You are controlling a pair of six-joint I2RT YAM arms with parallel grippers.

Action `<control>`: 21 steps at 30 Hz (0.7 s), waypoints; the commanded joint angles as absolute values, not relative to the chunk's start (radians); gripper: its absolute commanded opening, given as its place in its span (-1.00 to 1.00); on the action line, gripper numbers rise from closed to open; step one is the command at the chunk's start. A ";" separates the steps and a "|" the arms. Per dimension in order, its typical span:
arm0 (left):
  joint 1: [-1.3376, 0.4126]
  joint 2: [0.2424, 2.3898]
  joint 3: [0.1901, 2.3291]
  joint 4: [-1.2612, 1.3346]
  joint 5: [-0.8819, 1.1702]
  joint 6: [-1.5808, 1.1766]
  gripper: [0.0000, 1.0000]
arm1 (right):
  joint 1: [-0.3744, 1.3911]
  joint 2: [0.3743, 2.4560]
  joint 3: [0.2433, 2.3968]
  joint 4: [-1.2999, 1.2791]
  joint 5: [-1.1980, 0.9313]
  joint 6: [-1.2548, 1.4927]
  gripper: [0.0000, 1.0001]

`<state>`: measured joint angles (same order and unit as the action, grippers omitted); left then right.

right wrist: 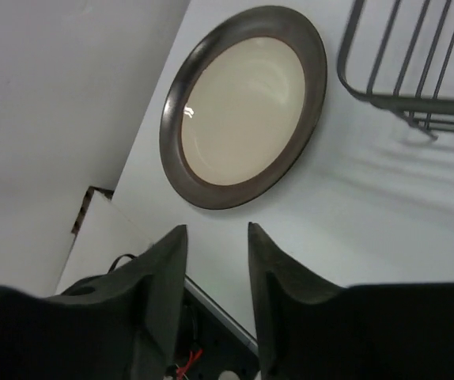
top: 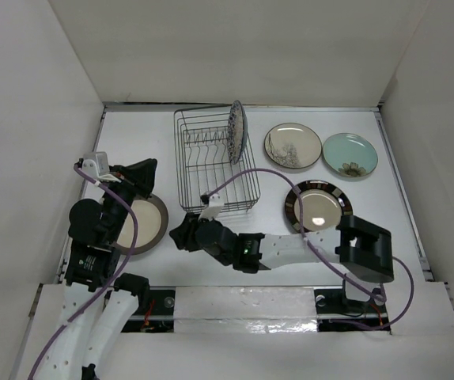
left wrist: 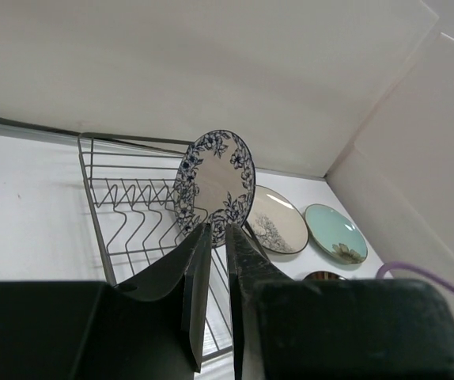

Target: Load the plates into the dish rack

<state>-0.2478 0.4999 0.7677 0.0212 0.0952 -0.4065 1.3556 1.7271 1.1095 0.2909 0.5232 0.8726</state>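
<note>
My right gripper (right wrist: 217,237), jaws narrowly parted and empty, points at the beige plate (right wrist: 243,107) lying flat, upper centre; left gripper (left wrist: 217,237) nearly shut, empty.

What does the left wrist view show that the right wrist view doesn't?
Only the left wrist view shows the black-white patterned plate standing upright in the dish rack, the cream plate with branch motif, the pale green plate and the left gripper, its fingers nearly closed with nothing between them. Only the right wrist view shows the beige plate with brown rim flat on the table, and the open, empty right gripper. Both show part of the dish rack and the white table.
</note>
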 commanded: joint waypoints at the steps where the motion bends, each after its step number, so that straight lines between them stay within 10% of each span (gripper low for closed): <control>1: -0.244 0.483 0.798 0.066 0.089 -0.414 -0.78 | 1.382 1.801 1.078 0.486 0.650 1.145 0.01; 21: -0.285 0.449 0.784 0.051 0.112 -0.414 -0.76 | 1.375 2.191 1.258 0.546 0.684 1.560 0.30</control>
<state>-0.2752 0.4541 0.7677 0.0181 0.1020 -0.4099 1.3941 2.1670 1.2343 0.4839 0.6563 1.4971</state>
